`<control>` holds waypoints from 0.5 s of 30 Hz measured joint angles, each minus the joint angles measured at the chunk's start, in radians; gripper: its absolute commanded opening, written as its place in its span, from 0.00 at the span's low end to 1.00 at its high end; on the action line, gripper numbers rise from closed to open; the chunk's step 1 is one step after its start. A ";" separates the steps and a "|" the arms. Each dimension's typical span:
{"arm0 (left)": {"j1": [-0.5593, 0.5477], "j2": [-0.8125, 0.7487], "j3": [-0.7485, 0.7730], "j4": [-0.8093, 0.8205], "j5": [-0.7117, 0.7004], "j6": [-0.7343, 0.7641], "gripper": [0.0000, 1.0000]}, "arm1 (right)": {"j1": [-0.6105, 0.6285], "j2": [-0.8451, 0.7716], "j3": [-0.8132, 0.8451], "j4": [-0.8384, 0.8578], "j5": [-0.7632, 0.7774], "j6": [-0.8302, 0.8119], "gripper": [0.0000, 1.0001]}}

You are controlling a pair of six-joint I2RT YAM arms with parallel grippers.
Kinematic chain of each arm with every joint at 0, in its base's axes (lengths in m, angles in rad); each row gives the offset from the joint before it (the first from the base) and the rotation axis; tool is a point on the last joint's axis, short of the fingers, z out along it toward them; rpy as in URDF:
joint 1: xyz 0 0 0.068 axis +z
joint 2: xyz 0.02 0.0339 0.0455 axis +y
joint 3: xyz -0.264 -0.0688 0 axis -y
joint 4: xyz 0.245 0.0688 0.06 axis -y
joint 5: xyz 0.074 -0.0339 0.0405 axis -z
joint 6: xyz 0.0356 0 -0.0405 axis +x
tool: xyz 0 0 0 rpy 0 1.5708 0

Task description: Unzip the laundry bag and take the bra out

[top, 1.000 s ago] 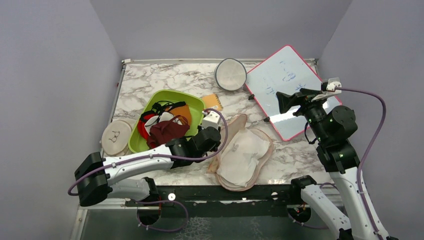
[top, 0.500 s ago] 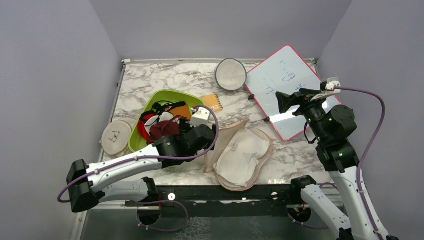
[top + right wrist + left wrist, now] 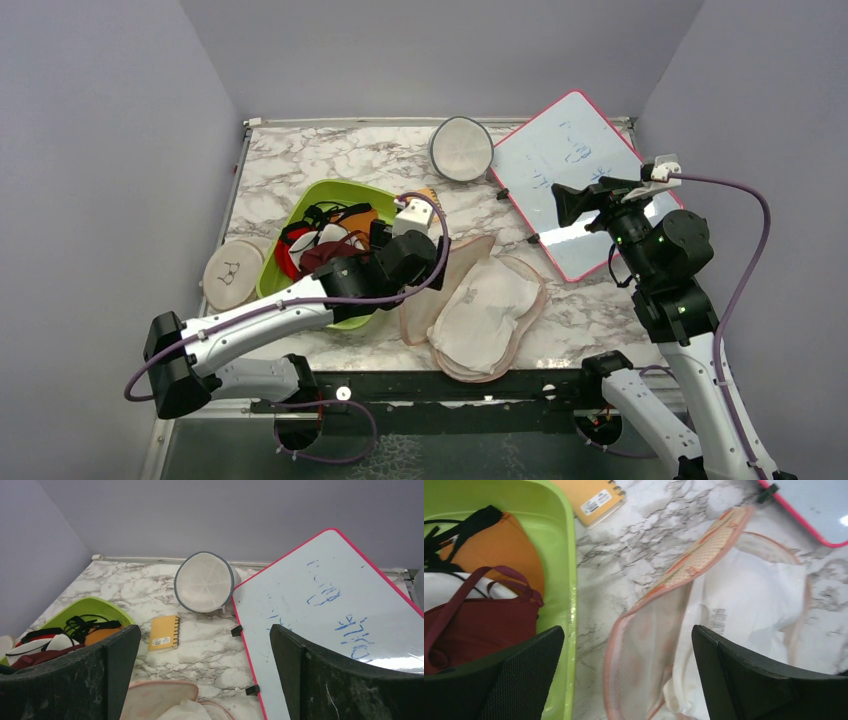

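Laundry bag [image 3: 430, 300] lies unzipped on the table [image 3: 330, 160], just right of the green tub [image 3: 569, 555] — one flap stands raised, mesh lining showing. The white bra [image 3: 490, 305] rests in the open bag. Left pincer [image 3: 624, 635] is released, spread wide above the flap's edge, gripping nothing. Right pincer [image 3: 202, 635] is likewise released — raised over the whiteboard [image 3: 570, 170], well apart.

left arm [image 3: 262, 318]: extended forward, jaws apart (empty) | right arm [image 3: 664, 250]: raised, jaws apart
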 measured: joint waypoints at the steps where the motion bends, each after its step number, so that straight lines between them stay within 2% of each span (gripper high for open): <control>1: 0.000 -0.002 0.008 0.011 0.018 -0.004 0.92 | 0.000 0.000 0.000 0.000 0.000 0.000 1.00; 5: 0.000 -0.008 0.018 0.070 0.105 -0.031 0.84 | 0.000 0.000 0.000 0.000 -0.001 0.000 1.00; 8: 0.000 -0.001 0.018 0.133 0.188 -0.051 0.83 | 0.000 0.000 0.000 0.000 -0.004 0.000 1.00; 11: 0.000 0.042 0.018 0.202 0.259 -0.063 0.87 | 0.000 0.000 0.000 0.001 -0.007 0.000 1.00; 15: 0.000 0.182 0.021 0.272 0.335 -0.057 0.95 | 0.000 0.000 0.000 0.000 -0.008 0.000 1.00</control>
